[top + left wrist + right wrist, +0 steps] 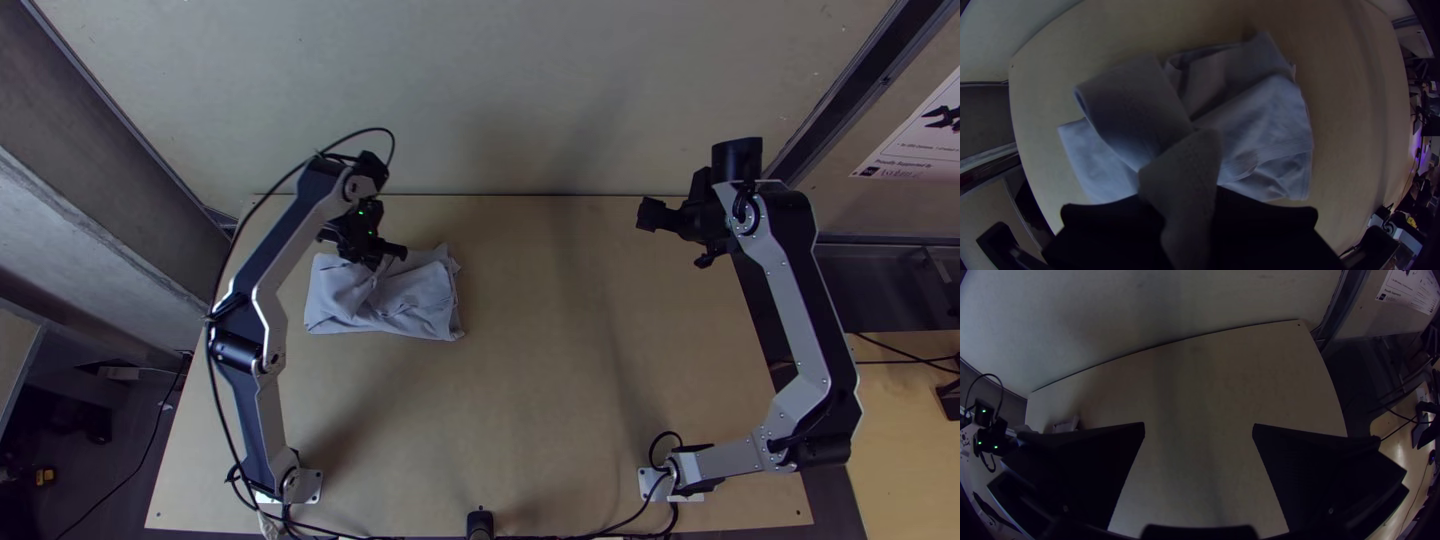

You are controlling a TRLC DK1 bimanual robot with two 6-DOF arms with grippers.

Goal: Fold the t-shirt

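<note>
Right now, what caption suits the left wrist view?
The left gripper pinches a raised fold of the pale t-shirt.

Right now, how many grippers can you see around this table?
2: the left gripper pinching a raised part of the t-shirt, and the right gripper open over the table's right side.

The bunched cloth t-shirt (415, 300) is plain pale grey, leaning bluish lavender. The broad wooden counter (530, 400) is a light tan. The flat gripper fingers (1090, 465) are solid black, and the jointed metal arms pair silver-grey with black, small green lights glowing on one.
</note>
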